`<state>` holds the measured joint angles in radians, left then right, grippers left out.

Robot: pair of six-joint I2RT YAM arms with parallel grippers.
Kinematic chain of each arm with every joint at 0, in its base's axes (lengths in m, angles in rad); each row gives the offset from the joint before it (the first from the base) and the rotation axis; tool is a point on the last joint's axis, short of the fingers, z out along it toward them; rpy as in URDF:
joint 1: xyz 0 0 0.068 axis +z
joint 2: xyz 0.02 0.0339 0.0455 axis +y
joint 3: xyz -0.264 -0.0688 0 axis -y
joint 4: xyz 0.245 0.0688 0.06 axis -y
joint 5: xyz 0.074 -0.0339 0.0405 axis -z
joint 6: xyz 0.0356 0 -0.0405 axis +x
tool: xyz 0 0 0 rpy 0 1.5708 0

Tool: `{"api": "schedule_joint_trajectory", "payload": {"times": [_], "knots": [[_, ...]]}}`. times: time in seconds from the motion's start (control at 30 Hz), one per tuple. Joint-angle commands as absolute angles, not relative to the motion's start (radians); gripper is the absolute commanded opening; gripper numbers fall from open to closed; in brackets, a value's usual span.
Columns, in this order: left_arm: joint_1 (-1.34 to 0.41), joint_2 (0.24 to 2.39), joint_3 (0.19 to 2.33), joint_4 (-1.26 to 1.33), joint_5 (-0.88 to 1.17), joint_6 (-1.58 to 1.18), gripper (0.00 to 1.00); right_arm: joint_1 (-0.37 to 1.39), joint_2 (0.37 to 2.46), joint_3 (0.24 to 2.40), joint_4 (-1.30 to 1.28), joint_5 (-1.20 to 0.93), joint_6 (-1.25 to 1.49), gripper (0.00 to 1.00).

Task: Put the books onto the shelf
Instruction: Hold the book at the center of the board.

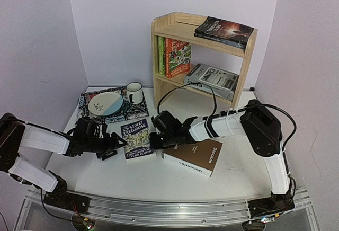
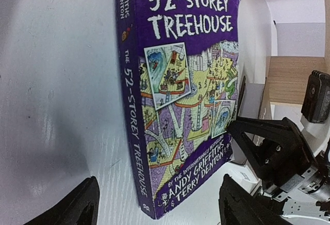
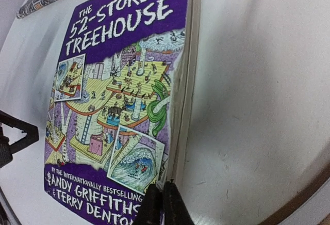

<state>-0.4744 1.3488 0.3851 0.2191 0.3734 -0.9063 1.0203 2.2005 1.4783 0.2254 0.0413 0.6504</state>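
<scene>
The purple "52-Storey Treehouse" book (image 1: 136, 137) lies flat on the table between my two grippers. My left gripper (image 1: 112, 147) is open at the book's (image 2: 180, 91) spine corner, one finger (image 2: 77, 207) on each side of that corner, touching nothing. My right gripper (image 3: 162, 207) is shut, its tips against the lower page-edge corner of the book (image 3: 113, 96); whether a page is pinched I cannot tell. The thick "Decorate" book (image 1: 193, 157) lies flat under my right arm. The pine shelf (image 1: 247, 67) holds two dark books (image 1: 225, 31) on top, green (image 1: 161, 56) and orange (image 1: 177, 57) upright, and a grey one (image 1: 212, 80) lying flat.
A patterned mat (image 1: 87, 113) with a plate (image 1: 105, 104) and a white mug (image 1: 134, 92) lies at the back left, just beyond my left gripper. White walls close in the table on three sides. My right gripper's black frame (image 2: 270, 150) shows past the book in the left wrist view.
</scene>
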Motion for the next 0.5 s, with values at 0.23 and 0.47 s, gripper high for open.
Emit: {"api": "schedule_joint_trajectory", "payload": {"times": [0.23,0.47], "knots": [[-0.465,1.354,0.393,0.23,0.454,-0.857,0.81,1.09,2.003,1.273,0.145,0.008,0.67,0.0],[-0.468,1.365,0.385,0.241,0.515,-0.858,0.65,1.117,1.945,1.196,0.174,-0.019,0.664,0.0]]}}
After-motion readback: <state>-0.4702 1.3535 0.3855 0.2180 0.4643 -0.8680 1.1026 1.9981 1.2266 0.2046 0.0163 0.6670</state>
